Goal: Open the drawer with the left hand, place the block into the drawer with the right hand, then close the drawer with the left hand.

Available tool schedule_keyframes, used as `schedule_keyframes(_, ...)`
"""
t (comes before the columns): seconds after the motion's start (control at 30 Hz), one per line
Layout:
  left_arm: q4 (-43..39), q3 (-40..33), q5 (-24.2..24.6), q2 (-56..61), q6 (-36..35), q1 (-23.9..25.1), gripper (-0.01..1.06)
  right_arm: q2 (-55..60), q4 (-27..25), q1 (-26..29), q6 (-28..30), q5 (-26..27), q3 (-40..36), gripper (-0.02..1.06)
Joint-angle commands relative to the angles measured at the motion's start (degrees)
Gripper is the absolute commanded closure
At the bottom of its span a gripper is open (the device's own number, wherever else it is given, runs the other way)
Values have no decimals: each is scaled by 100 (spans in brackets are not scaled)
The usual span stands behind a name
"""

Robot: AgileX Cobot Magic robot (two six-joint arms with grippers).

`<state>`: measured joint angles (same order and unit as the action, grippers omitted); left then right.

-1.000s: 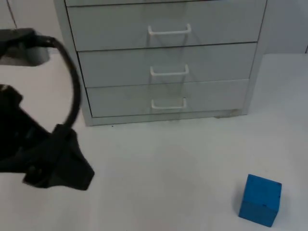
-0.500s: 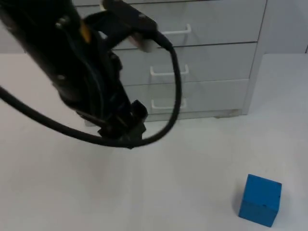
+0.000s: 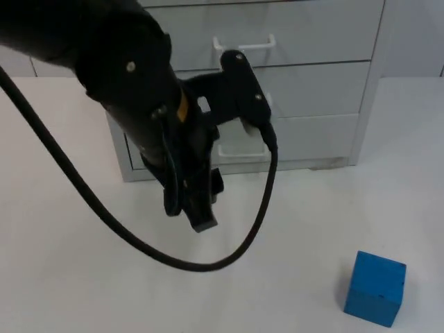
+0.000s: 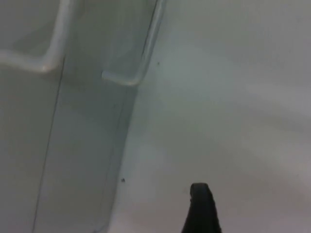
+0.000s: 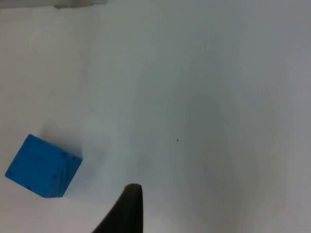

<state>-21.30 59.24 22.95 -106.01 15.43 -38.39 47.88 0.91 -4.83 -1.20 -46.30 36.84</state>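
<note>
drawers of the cabinet [image 3: 305,90] are all shut; the left gripper [image 3: 198,211] is held before its bottom handle [image 3: 239,151], finger state untellable; the block [image 3: 375,288] is left well apart, the right gripper [image 5: 127,213] waiting near it.

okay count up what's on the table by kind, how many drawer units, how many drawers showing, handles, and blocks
Drawer units: 1, the grey cabinet
Drawers showing: 3, all shut
Handles: 3, white, e.g. the top handle
Blocks: 1, the blue block
Total: 8
</note>
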Motion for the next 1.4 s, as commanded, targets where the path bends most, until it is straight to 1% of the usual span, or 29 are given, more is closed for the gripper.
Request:
schedule_keyframes(0.0,-362,42,-364,-143,44,-38,46,-14,18,34,12,95,4,-1)
schedule_keyframes(0.07,-640,42,-656,-269,32,-38,46,-14,18,34,12,117,4,-1)
schedule_keyframes(0.13,-712,48,-977,-370,16,-38,46,-14,18,34,12,128,4,-1)
schedule_keyframes(0.17,-712,48,-977,-370,16,-38,46,-14,18,34,12,128,4,-1)
schedule_keyframes(0.23,-821,57,-1282,-428,16,-38,46,-14,18,34,12,128,4,-1)
schedule_keyframes(0.27,-894,100,-1328,-486,16,-38,46,-14,18,34,12,128,4,-1)
schedule_keyframes(0.57,-993,614,-1119,-1026,16,-38,46,-14,18,34,12,172,-85,-1)
schedule_keyframes(0.67,-1284,757,-1172,-1236,16,-38,46,-14,18,34,12,218,-176,-1)
schedule_keyframes(0.93,-1619,959,-1175,-1289,-27,-38,49,-14,29,34,12,280,-193,-1)
schedule_keyframes(1.07,-1932,1087,-1164,-1323,-242,-38,49,-14,30,34,12,304,-193,-1)
schedule_keyframes(1.17,-2055,1210,-981,-1464,-289,-38,49,-14,30,34,12,326,-193,-1)
schedule_keyframes(1.27,-2099,1292,-911,-1584,-317,-38,49,-14,30,34,12,326,-193,-1)
schedule_keyframes(1.33,-2319,1382,-728,-1685,-485,-38,49,-14,30,34,12,336,-193,-1)
schedule_keyframes(1.37,-2460,1460,-657,-1747,-681,-38,49,-14,30,34,12,336,-193,-1)
